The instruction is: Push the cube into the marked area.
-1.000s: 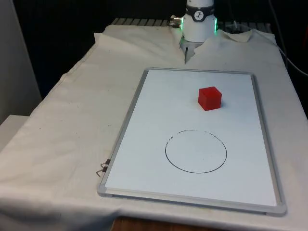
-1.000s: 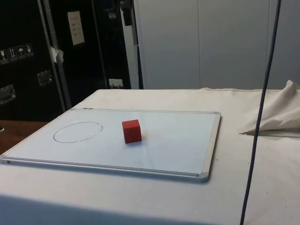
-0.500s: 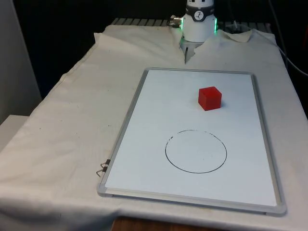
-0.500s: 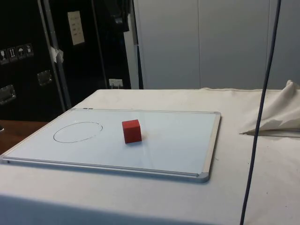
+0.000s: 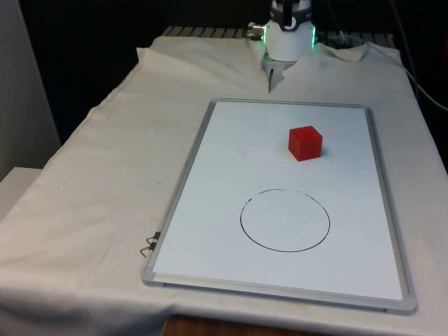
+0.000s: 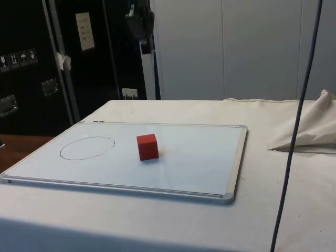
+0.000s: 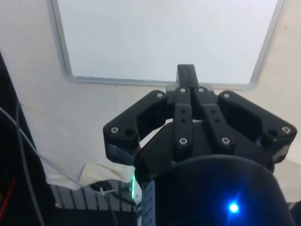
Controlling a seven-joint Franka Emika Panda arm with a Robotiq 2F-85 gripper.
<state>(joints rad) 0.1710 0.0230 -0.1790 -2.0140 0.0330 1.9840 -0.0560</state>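
A whiteboard (image 5: 210, 231) with a grey metal frame lies flat on the white cloth (image 5: 105, 182) that covers the table, and it takes the middle and the right part of the tabletop in the front view. A small metal clip (image 5: 148, 244) lies on the cloth, just beside the board's near left corner. A black circle (image 5: 285, 219) is drawn on the board, in the half that is near the board's near edge. The red cube (image 5: 305, 143) stands on the board's far half, toward the board's right edge in the front view, well apart from the circle and fully outside of it. In the side view the cube (image 6: 147, 146) stands near the middle of the board, and the circle (image 6: 87, 147) is toward the board's end at that view's left. The gripper (image 7: 186, 74) hangs above the cloth just beyond one short edge of the whiteboard, and its two fingers are pressed together with nothing between them. It does not touch the cube.
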